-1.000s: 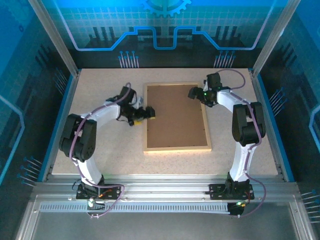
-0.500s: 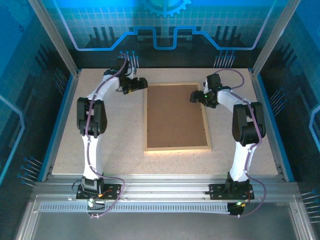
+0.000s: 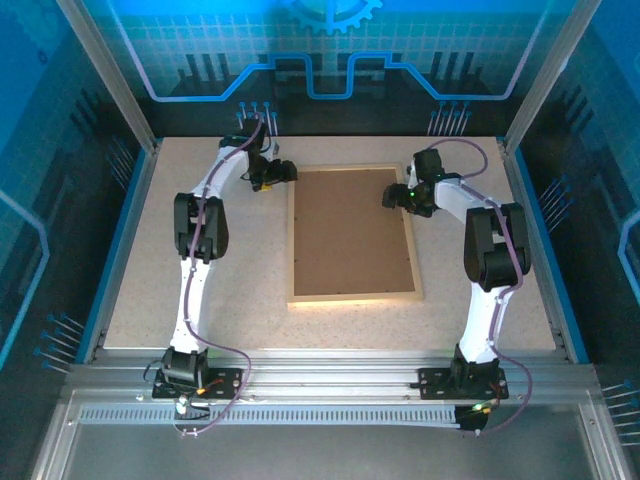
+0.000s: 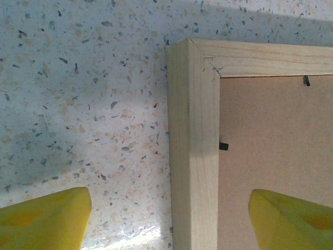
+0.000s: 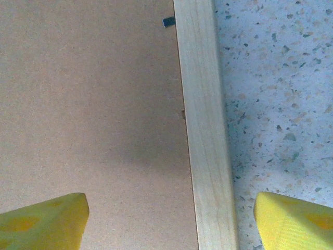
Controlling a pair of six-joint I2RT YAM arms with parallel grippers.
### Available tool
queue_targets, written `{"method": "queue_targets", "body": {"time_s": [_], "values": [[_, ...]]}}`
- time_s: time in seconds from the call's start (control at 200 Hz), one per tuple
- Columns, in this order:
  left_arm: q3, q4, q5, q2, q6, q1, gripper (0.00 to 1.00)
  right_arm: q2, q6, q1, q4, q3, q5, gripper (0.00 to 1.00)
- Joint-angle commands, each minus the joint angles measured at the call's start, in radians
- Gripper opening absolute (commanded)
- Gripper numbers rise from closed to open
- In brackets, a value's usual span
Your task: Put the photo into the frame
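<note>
On your left, bare table (image 3: 250, 300) lay open beside the frame (image 3: 352, 297), with room to move outward. Your left gripper (image 3: 280, 172) hung over the frame's far-left corner. Its yellow fingertips (image 4: 47, 216) stood wide apart with nothing between them but the left rail (image 4: 192, 146), one tip over the table and the other over the brown backing board (image 3: 350, 230).

The frame lay flat mid-table, back upward, its long axis running away from the arm bases. You could not tell whether the photo already sat beneath that board. A small dark tab (image 4: 223, 146) showed at the rail's inner edge.

Your right gripper (image 3: 392, 197) hung over the right rail (image 5: 205, 130) toward its far end, its fingers (image 5: 296, 219) likewise spread, one over the board and one over the table. Neither arm was clearly nearer, since each straddled its own rail. On the right, open table ran beyond the rail, though your right arm stood over part of it.
</note>
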Motion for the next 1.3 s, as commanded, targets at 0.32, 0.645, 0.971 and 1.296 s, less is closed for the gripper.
{"method": "queue_targets", "body": {"time_s": [0.32,0.645,0.971,1.296], "values": [[0.045,-0.019,0.020,0.053,-0.011,-0.010,0.81,0.022,-0.018,-0.009,-0.007,0.001,-0.042,0.80],[0.045,0.006,0.014,0.059,-0.038,-0.013,0.81,0.031,-0.036,0.019,-0.004,0.008,-0.062,0.68],[-0.013,0.025,-0.001,0.022,-0.041,-0.011,0.81,0.031,-0.032,0.026,-0.009,0.006,-0.084,0.67],[-0.010,-0.027,-0.060,0.041,-0.021,-0.008,0.80,0.041,-0.023,0.052,-0.007,0.002,-0.089,0.67]]}}
